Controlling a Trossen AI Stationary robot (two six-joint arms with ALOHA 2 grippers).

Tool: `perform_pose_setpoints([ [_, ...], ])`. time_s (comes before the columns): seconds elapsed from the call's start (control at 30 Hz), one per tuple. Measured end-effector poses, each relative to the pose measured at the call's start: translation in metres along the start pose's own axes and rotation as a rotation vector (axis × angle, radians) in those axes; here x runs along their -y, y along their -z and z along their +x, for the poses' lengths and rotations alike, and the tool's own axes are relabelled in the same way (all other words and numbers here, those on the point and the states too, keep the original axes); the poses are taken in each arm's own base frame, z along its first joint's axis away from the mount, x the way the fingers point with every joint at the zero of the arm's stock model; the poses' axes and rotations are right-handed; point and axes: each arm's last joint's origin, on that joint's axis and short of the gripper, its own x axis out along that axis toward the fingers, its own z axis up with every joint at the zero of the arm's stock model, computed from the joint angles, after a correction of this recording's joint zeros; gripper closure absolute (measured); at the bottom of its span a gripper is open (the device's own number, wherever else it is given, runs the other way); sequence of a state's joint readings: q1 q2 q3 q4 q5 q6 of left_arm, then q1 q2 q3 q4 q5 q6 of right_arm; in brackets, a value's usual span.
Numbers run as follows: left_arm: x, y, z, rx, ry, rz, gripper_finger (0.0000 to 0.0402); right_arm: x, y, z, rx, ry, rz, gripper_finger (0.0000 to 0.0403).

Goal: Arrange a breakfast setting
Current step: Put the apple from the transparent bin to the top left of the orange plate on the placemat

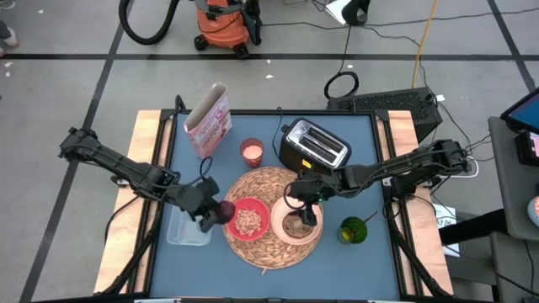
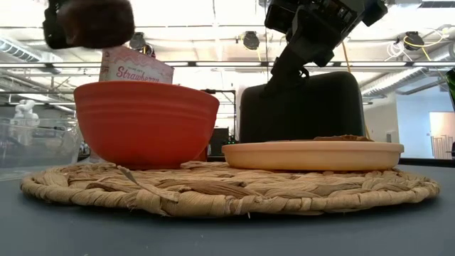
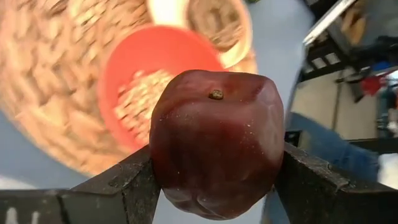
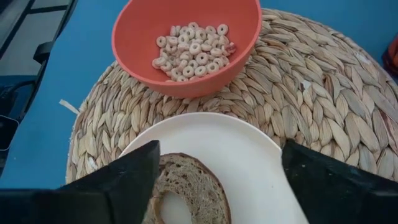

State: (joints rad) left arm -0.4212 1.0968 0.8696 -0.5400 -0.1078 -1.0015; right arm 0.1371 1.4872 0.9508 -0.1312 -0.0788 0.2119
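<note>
A round woven straw mat (image 1: 271, 181) lies mid-table. On it stand a red bowl (image 1: 248, 220) of cereal rings and a cream plate (image 1: 284, 233) with a browned bagel half lying flat on it. My left gripper (image 1: 219, 213) is shut on a dark red fruit (image 3: 214, 137) just left of the bowl, above its rim height in the low view (image 2: 96, 21). My right gripper (image 4: 217, 168) hangs open over the plate, its fingers standing either side of the bagel half and apart from it. My left gripper pinches the fruit between its two fingers, one finger on each opposite side (image 3: 159, 165). The fingers come slanting down from the table's left side. The fruit is lifted clear of the table and the mat, with a small brown nub on its end facing the wrist camera.
A black toaster (image 1: 313, 147) stands behind the mat, a pink cup (image 1: 252, 151) and a strawberry cereal box (image 1: 209, 122) to its left. A clear container (image 1: 185, 229) sits left of the mat, a green round object (image 1: 354, 230) to the right.
</note>
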Motion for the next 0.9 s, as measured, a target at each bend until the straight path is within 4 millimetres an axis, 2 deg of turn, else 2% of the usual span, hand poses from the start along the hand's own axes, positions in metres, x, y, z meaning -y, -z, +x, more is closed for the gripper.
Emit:
perform_pose_setpoints([
  [0.17, 0.006, -0.005, 0.001, 0.051, 0.057, 0.028, 0.0135, -0.001, -0.002, 0.000, 0.024, -0.005, 0.003, 0.0026],
  [0.27, 0.008, -0.006, 0.000, 0.063, 0.073, 0.050, 0.0135, -0.003, -0.011, -0.001, 0.117, -0.024, -0.069, 0.0009],
  [0.57, 0.017, -0.011, -0.001, 0.119, 0.168, 0.088, 0.0135, -0.013, -0.048, -0.014, 0.547, -0.021, -0.481, 0.0006],
  [0.67, 0.019, -0.014, -0.002, 0.142, 0.191, 0.087, 0.0135, -0.016, -0.056, -0.020, 0.655, -0.133, -0.579, 0.0006],
  [0.77, 0.020, -0.018, -0.002, 0.170, 0.214, 0.076, 0.0135, -0.016, -0.058, -0.023, 0.689, -0.225, -0.588, 0.0007],
  [0.9, 0.022, -0.025, 0.003, 0.205, 0.245, 0.062, 0.0135, -0.009, -0.061, -0.024, 0.679, -0.218, -0.542, 0.0007],
])
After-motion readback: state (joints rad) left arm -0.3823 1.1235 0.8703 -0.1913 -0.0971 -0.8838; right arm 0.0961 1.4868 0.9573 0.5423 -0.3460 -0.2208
